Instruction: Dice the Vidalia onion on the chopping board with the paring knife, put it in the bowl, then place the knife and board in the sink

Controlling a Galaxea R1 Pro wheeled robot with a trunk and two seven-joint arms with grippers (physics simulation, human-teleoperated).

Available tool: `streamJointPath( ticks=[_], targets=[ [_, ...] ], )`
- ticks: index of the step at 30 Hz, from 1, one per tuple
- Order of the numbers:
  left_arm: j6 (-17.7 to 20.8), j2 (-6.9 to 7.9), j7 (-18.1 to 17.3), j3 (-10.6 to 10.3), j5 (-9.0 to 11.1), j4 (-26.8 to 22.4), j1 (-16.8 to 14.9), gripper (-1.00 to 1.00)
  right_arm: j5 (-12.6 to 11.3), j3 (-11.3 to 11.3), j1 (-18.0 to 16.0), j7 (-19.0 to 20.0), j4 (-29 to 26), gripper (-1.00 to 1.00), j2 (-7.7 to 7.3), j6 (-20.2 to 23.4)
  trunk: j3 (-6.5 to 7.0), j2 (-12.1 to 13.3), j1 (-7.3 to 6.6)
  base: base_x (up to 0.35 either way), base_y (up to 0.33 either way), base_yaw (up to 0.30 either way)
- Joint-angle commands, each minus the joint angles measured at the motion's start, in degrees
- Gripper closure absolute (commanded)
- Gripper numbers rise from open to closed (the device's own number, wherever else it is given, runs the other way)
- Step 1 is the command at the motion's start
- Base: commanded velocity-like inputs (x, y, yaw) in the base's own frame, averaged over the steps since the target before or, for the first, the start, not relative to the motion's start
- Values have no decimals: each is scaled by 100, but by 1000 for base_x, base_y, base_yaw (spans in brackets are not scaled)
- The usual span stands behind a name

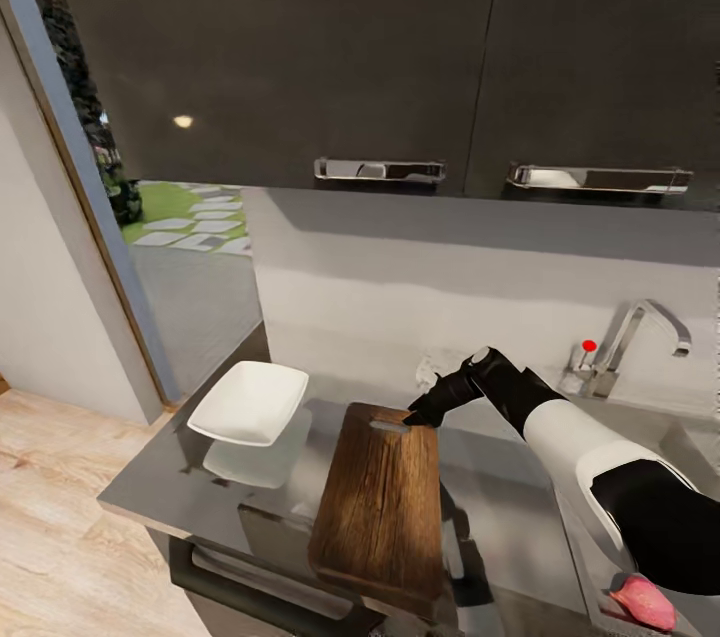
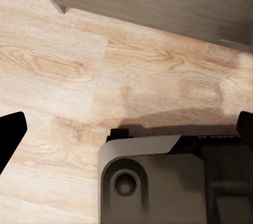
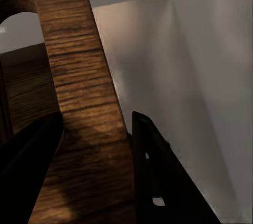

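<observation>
Chopping board point(image 1: 381, 507), brown wood-grain rectangle with rounded corners and a slot-shaped handle hole at its far end, is sitting tilted over the glossy grey countertop point(image 1: 150, 492), its near end sticking out past the counter's front edge. Going left to right in the head view: a shallow white square bowl point(image 1: 250, 401) is resting on the counter just left of the board, apart from it. The board is next. The black right gripper point(image 1: 421, 414) is gripping the board's far end right by the handle slot; in the right wrist view the two dark fingers point(image 3: 150, 176) are sitting either side of the wood strip beside the slot point(image 3: 84, 103), clamped on it. The white and black right arm is reaching in from the lower right. Behind it a chrome angular tap point(image 1: 640, 337) with a red knob point(image 1: 589, 346) is standing at the back of the grey recessed sink point(image 1: 690, 442). A pinkish-red rounded Vidalia onion point(image 1: 643, 601) is showing at the bottom right, under the arm. In the left wrist view the left gripper point(image 2: 126, 124) is pointing down at light wood flooring point(image 2: 105, 66), fingertips wide apart, holding nothing.
</observation>
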Motion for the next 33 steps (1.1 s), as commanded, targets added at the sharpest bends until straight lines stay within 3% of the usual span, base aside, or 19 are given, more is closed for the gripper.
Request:
streamJointPath(
  ticks=[1,5,15,17,21,24,33],
  targets=[
    [-9,1,-2,-4,1,-6,1,-100,13,-2,-4,26,-16,100,0,64,-6,-8,1,-95,78,-45],
    [-9,1,-2,-4,1,-8,1,-100,13,-2,-3,25,-18,100,4,80,0,-8,1,-48,40,-26],
    [-9,1,-2,-4,1,-6,1,-100,13,-2,-3,25,-18,100,0,195,35,-8,1,-2,2,-256],
    [-11,2,-3,-4,1,-6,1,-100,13,-212,-2,-11,-18,100,0,291,44,-8,1,0,0,-275],
    [-10,3,-4,-4,1,-6,1,-100,19,-898,-4,-158,-18,100,-3,331,62,-8,1,0,4,-275],
    [-10,2,-4,-4,1,-6,1,-100,21,-1073,-3,-200,-18,100,-3,336,75,-8,1,0,72,-274],
    [-9,1,-2,-4,3,-6,1,-100,22,-1164,-2,-460,-18,100,-1,355,115,-8,1,-37,162,-270]
  ],
)
